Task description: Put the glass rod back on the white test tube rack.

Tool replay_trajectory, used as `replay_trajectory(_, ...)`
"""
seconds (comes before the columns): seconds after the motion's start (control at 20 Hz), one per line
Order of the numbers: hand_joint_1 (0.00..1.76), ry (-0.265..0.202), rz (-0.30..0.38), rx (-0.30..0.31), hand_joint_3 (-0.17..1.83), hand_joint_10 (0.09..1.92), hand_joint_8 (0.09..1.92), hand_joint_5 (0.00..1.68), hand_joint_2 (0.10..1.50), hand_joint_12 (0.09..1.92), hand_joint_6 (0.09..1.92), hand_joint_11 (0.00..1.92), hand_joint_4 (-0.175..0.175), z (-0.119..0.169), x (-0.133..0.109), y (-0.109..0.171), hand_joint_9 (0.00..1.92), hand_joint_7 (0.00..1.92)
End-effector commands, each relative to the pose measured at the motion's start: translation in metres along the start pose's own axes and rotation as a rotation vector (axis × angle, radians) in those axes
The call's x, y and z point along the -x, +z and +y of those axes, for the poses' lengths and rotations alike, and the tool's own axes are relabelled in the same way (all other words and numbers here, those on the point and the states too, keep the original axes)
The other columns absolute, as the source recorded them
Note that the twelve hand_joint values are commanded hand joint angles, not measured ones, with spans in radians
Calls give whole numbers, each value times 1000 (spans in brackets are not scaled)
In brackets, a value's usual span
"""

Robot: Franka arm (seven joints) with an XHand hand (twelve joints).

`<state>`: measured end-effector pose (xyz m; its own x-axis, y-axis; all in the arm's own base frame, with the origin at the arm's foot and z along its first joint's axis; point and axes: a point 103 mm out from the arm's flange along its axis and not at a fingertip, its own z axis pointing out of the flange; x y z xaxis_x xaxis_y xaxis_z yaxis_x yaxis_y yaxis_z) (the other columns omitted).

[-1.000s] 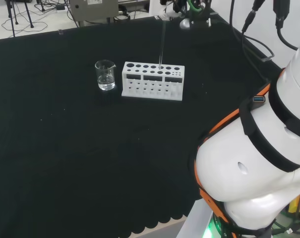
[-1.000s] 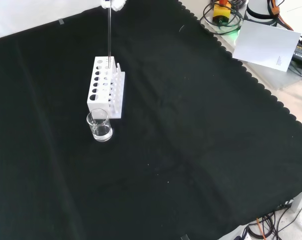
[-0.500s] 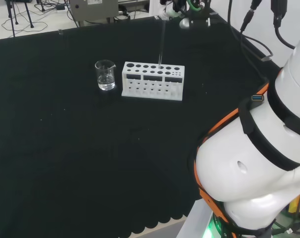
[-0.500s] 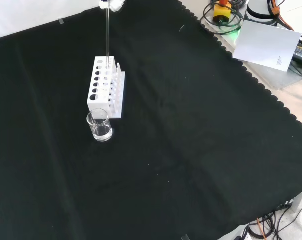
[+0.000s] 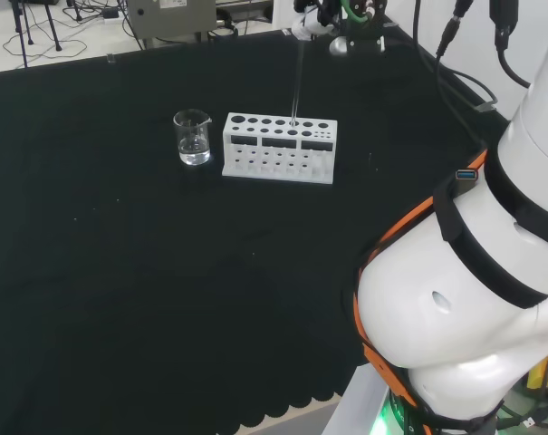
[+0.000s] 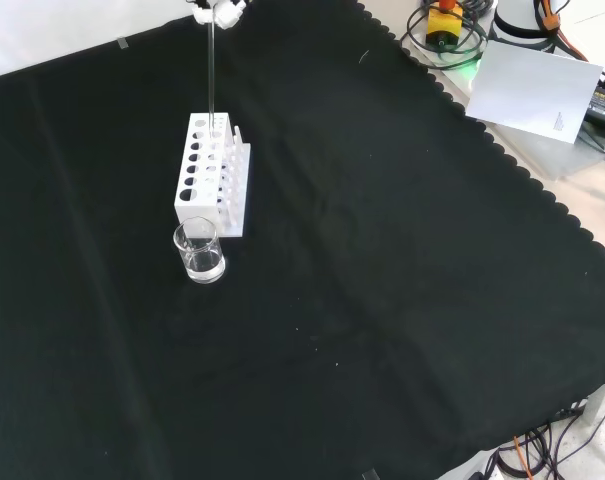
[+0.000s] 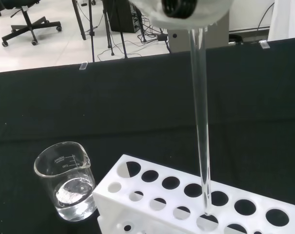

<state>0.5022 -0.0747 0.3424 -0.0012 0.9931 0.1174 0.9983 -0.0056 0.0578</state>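
A clear glass rod (image 5: 297, 83) hangs nearly upright from the hand (image 5: 308, 22), which is shut on its upper end at the far edge of the cloth. In the front view the rod (image 6: 212, 70) drops from the hand (image 6: 220, 8) to the far end of the white test tube rack (image 6: 210, 178). The wrist view has the rod (image 7: 200, 117) running down from the blurred hand (image 7: 186, 9) to a hole in the rack (image 7: 152, 202). Whether the tip is inside that hole I cannot tell.
A small glass beaker (image 5: 192, 138) with a little clear liquid stands just left of the rack (image 5: 278, 148) in the head view, and in front of it in the front view (image 6: 199, 252). The arm's white links (image 5: 473, 272) fill the head view's right.
In the front view the hand and the rod have drifted slightly left and the hand has lowered a little. The rod's lower end stays at the rack's top. Rack and beaker are unmoved.
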Motion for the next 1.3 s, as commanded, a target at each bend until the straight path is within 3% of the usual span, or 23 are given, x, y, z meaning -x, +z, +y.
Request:
replay_trajectory(0.05,1300,0,9,-2,55,699,1050,1221,1017,864,281,1359,-175,0,1,2,1762,1152)
replay_trajectory(0.5,1300,-4,10,-25,52,700,1051,1221,1018,864,280,1359,-175,1,-5,14,1764,1152)
replay_trajectory(1.3,1300,14,12,-85,50,701,1051,1221,1019,865,280,1360,-175,7,15,49,1765,1152)
